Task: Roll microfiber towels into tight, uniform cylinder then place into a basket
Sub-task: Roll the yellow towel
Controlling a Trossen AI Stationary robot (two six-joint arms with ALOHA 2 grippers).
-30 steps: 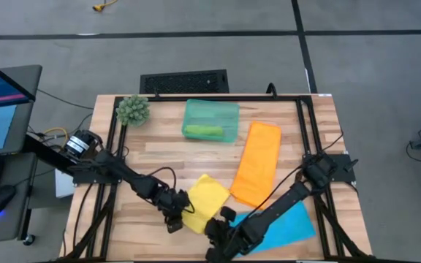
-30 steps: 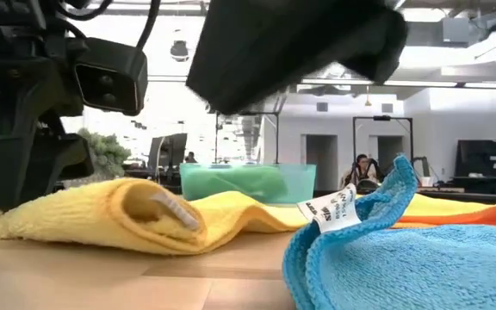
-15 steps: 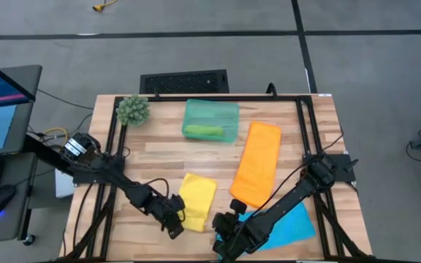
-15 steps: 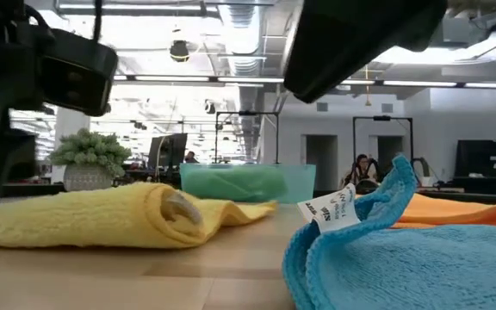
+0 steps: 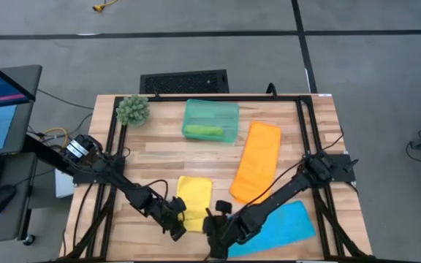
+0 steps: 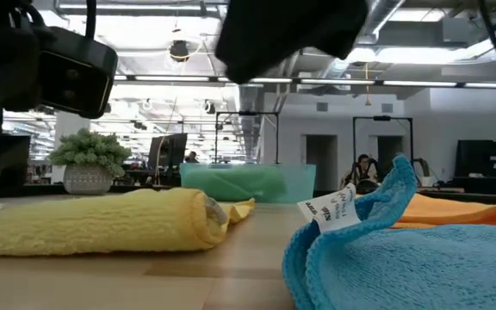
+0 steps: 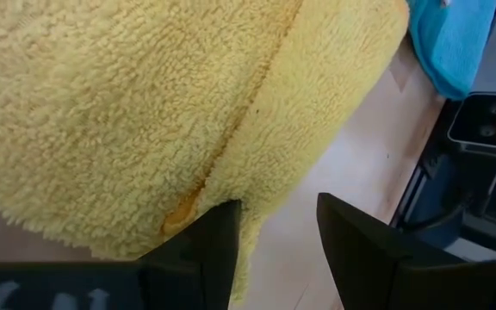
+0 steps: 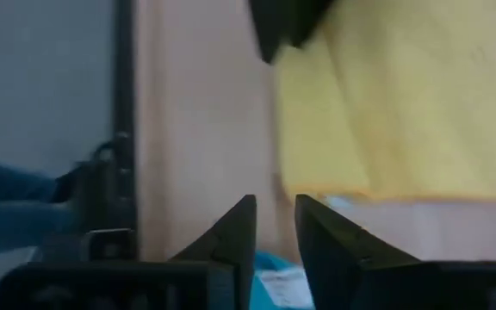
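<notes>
The yellow towel (image 5: 194, 201) lies flat near the table's front edge, with a folded edge (image 6: 207, 217) on one side. My left gripper (image 5: 175, 221) is open at the towel's near left corner, and the cloth fills its wrist view (image 7: 145, 112). My right gripper (image 5: 213, 225) is open by a narrow gap, empty, just off the towel's near right corner. The blue towel (image 5: 283, 225) lies at the front right with its white label (image 6: 329, 209) raised. The orange towel (image 5: 257, 161) lies flat behind it. The teal basket (image 5: 210, 119) holds a green roll (image 5: 202, 131). My left gripper's fingers (image 7: 198, 254) stand over the yellow towel's folded edge (image 7: 257, 207) at its near left corner, coming steeply down from the table's left. I cannot tell whether they touch the cloth. The towel lies flat on the table.
A spiky green plant ball (image 5: 132, 109) stands at the far left corner. A black frame (image 5: 302, 131) runs along the table's sides and back. Bare wood shows between the yellow towel and the basket.
The yellow towel, bunched and lying askew a second ago, now lies spread flat and square to the table, its hump gone. My right gripper has barely moved. My left gripper has shifted slightly toward the near edge.
</notes>
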